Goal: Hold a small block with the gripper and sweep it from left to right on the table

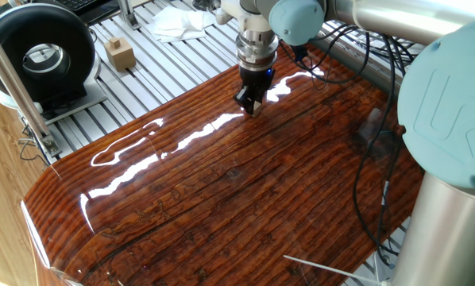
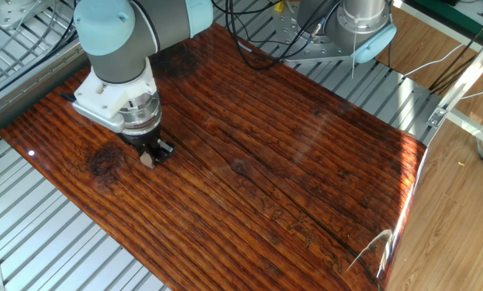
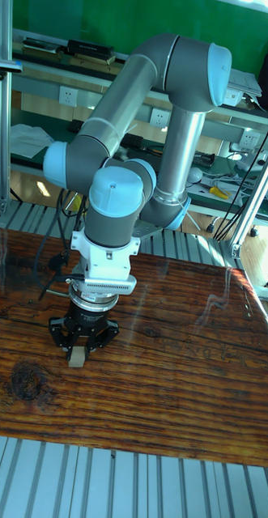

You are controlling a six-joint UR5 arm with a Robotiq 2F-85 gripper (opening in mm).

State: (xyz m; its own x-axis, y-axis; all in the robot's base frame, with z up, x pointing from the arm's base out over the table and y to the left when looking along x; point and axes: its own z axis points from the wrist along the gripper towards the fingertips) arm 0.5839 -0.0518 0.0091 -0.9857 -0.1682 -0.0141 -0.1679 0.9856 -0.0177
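Glossy reddish-brown table (image 2: 306, 162) with dark striped grain, sitting on a ribbed aluminium frame (image 2: 72, 250). Arm comes down pretty much vertical, wrist pointing straight at the board, near one edge of it. The gripper (image 3: 78, 353) has its black fingers pinched narrow around the small block (image 3: 77, 357), a pale little cube poking out just below the fingertips and resting on or right at the wood surface. Same cube shows in the other fixed view (image 2: 148, 160). In one fixed view the gripper (image 1: 250, 106) partly hides it. Off the board on the frame there's a larger tan wooden block (image 1: 120, 54), well apart from everything.
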